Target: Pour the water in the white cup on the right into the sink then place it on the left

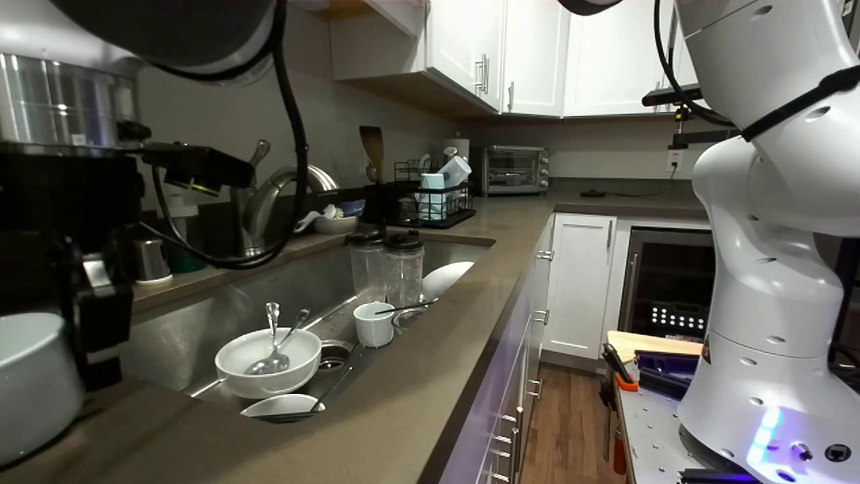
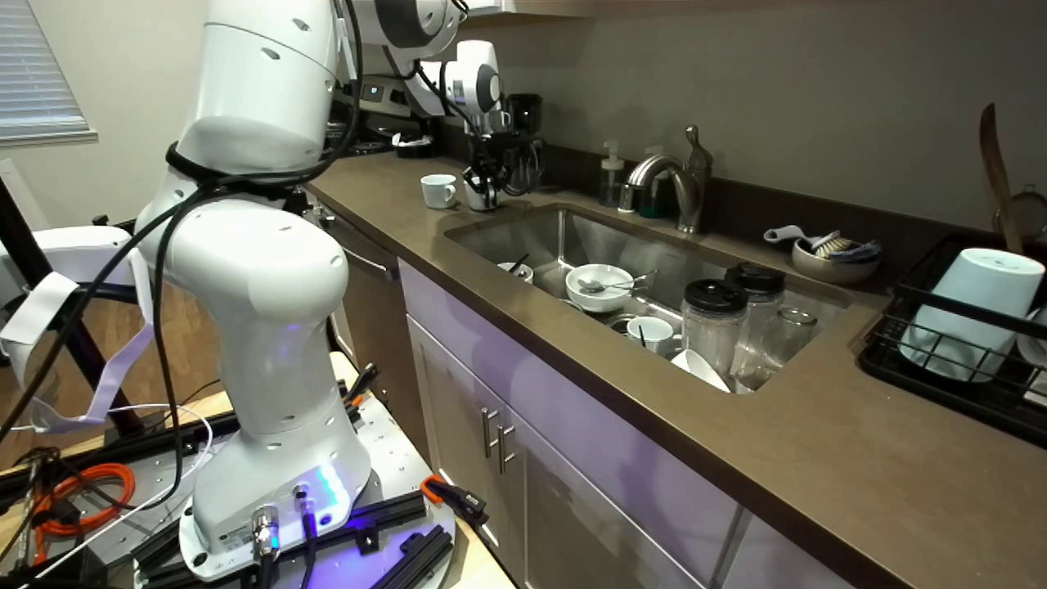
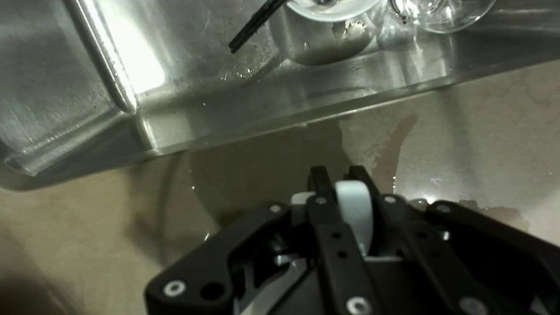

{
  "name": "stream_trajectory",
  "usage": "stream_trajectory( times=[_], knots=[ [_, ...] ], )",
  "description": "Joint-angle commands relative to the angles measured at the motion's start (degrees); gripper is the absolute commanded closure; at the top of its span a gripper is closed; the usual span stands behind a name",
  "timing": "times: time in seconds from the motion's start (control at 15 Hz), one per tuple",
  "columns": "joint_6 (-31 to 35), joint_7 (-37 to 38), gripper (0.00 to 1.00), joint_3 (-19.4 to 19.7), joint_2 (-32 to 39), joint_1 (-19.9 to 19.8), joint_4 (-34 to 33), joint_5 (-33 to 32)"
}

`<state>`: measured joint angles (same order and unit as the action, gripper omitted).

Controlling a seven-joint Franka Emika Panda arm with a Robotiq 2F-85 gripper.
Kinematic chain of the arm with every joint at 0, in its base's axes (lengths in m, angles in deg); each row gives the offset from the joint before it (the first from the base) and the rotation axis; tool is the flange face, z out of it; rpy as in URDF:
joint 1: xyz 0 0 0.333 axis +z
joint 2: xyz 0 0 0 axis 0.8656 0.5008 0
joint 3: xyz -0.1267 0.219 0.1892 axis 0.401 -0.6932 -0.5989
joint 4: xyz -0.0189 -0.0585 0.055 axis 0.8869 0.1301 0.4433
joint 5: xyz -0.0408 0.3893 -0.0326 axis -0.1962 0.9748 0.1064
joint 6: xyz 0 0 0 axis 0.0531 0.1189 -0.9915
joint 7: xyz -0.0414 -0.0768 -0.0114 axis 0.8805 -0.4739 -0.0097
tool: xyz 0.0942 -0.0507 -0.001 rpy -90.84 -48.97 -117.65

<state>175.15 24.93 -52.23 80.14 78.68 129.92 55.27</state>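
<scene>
Fingers [image 3: 320,188] are clamped on the white cup [image 1: 30,386], upright at lower left in an exterior view. Sink [image 3: 245,94] spans the top of your wrist view, so if the cup needs emptying (can't tell), your pour probably goes up-frame. Mind the handled mug [image 2: 435,192] just left of it in an exterior view.
</scene>
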Motion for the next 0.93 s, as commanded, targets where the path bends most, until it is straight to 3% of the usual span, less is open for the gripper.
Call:
stream_trajectory(
  times=[0.0,0.4,0.6,0.73,0.87],
  knots=[
    [0.9,-2.7,0.93,-1.1,1.0,-1.1,-0.1,2.7],
    [1.2,-3.5,0.94,-1.3,1.2,-1.7,0.0,4.8],
    [1.1,-3.4,0.80,-1.2,1.0,-1.7,0.2,5.3],
    [1.0,-3.2,0.82,-1.2,0.8,-1.6,0.4,5.3],
    [0.9,-2.9,0.76,-1.1,0.7,-1.6,0.8,5.0]
  ],
)
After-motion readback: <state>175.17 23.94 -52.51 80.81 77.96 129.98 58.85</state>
